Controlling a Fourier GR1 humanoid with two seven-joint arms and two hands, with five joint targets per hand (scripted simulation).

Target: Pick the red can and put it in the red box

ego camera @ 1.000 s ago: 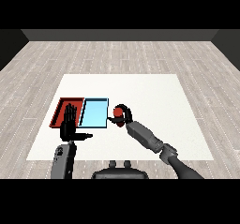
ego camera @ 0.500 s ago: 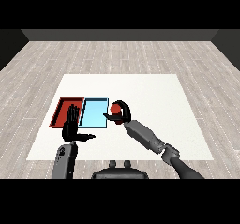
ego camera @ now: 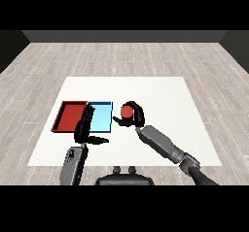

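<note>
Head view showed the right robot hand [ego camera: 135,115] curled round the red can [ego camera: 126,111], fingers arched over its top and thumb reaching across its near side, so the can was clamped in that grasp. The can sat just to the right of the light blue tray [ego camera: 101,119], close to its right edge; whether it rested on the white counter [ego camera: 160,100] or hung slightly above it could not be told. The grey right forearm ran back from the hand toward the lower right corner.

The left robot hand [ego camera: 83,127] stood with straight fingers pointing up and away, its thumb stretched out to the right, holding nothing. It lay in front of the seam between the two trays, overlapping the near right corner of the red tray [ego camera: 70,115] and the left edge of the light blue one.

The red tray lay touching the light blue tray on its left and held nothing that could be seen.

By the look of it, the grasp was made and the carry was the step in hand. The next move would call for lifting the can clear of the tray rims and drawing it to the right, away from the trays, while the raised left robot hand moved right toward it.
</note>
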